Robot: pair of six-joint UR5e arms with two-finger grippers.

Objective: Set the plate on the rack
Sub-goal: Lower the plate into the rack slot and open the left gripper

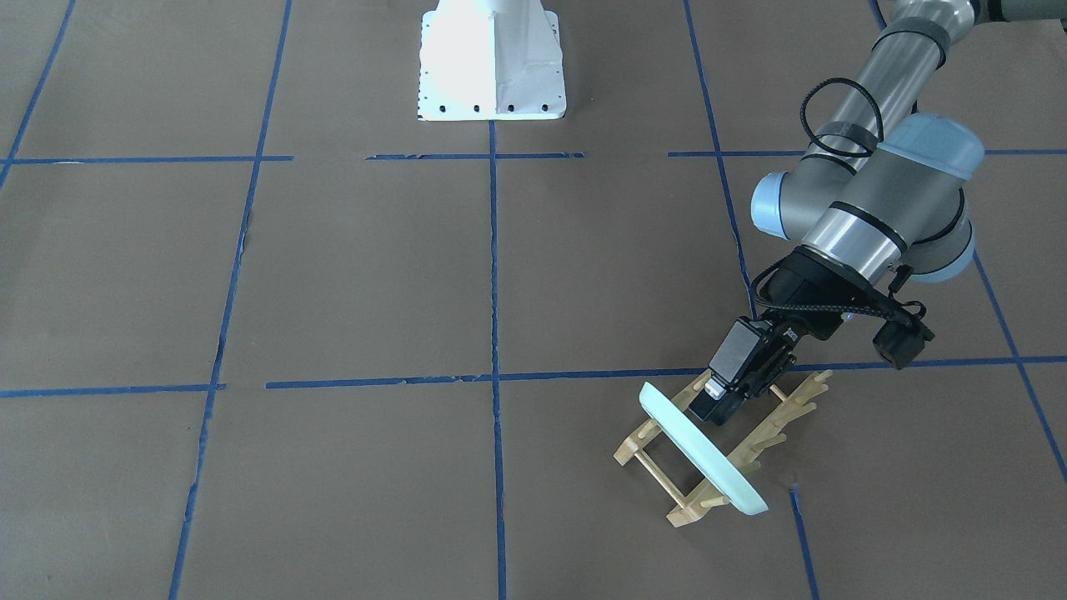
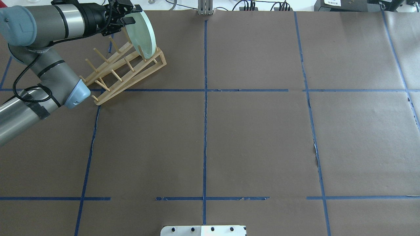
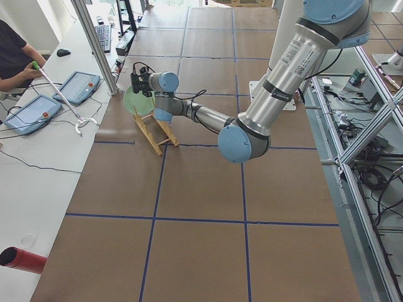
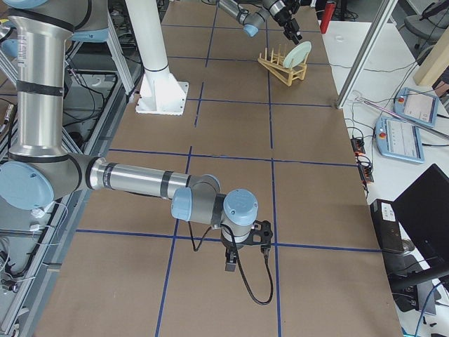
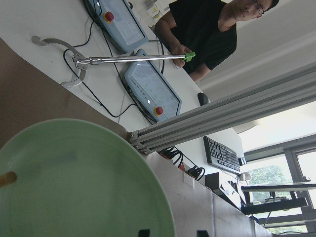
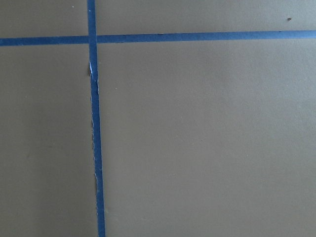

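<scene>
Plate point(image 2: 141, 36) is basically in the rack point(image 2: 124, 72) already. Going by the overhead view, the rack sits out at about 10 o'clock on the table point(image 2: 256, 137), and the plate stands on edge in the slot at the rack's 2 o'clock end, between the last pegs. So I'd call the placing part pretty much done. What's left, I reckon, is letting go and backing the arm out without knocking it over.

The left gripper point(image 2: 134, 14) sits on the plate's top rim with one finger on either side. In the wrist view the fingertips point(image 5: 143, 232) only peek in at the bottom edge, so I honestly can't tell if they're clamped or slack. The right gripper point(image 4: 245, 247) is parked well apart, low over bare table. Only the side view shows it, with its fingers wide open.

Orientation, overhead again: the rack's long axis runs 8 to 2 o'clock. The plate sits crosswise to that, roughly 11 to 5, near upright, with its dished face looking back toward 8 o'clock. One peg point(image 5: 7, 178) shows in front of that face.
</scene>
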